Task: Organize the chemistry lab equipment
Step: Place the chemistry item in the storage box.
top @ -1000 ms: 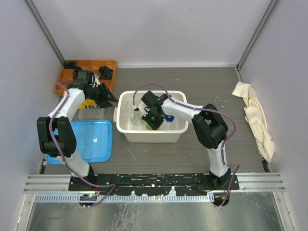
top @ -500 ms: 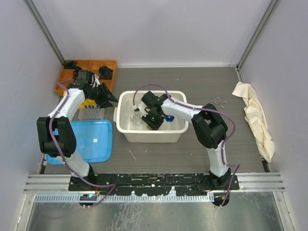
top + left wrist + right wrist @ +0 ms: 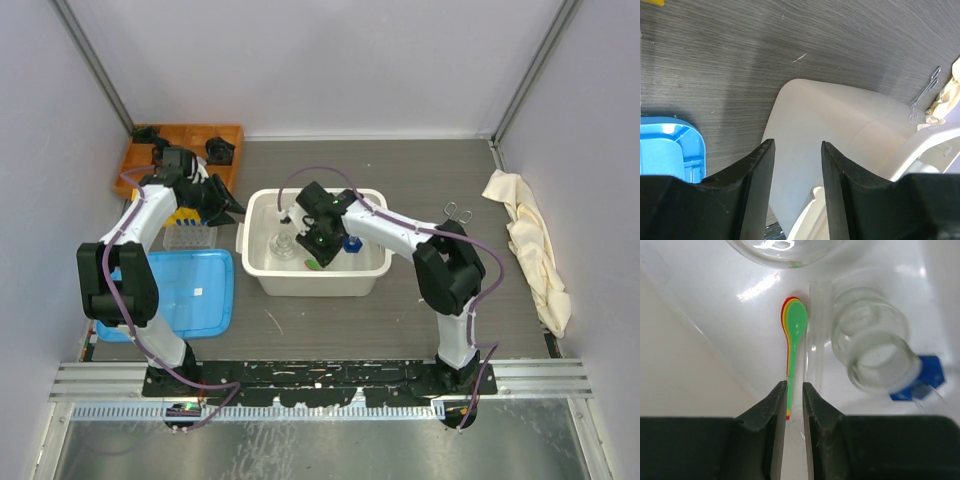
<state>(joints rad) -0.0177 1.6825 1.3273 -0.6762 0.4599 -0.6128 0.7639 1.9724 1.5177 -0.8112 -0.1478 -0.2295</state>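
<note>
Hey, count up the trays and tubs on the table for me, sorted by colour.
Orange rectangular tray: 1
Blue rectangular plastic tray: 1
White rectangular plastic tub: 1
Total: 3

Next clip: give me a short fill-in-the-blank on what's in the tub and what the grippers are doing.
1. The right gripper reaches into the ___ tub.
2. The spoon whose handle runs between its jaws is ___ on top.
3. On the table between the tub and the cloth lie the metal ___.
4. The left gripper, jaws apart, holds ___.
Missing words: white; green; forceps; nothing.
</note>
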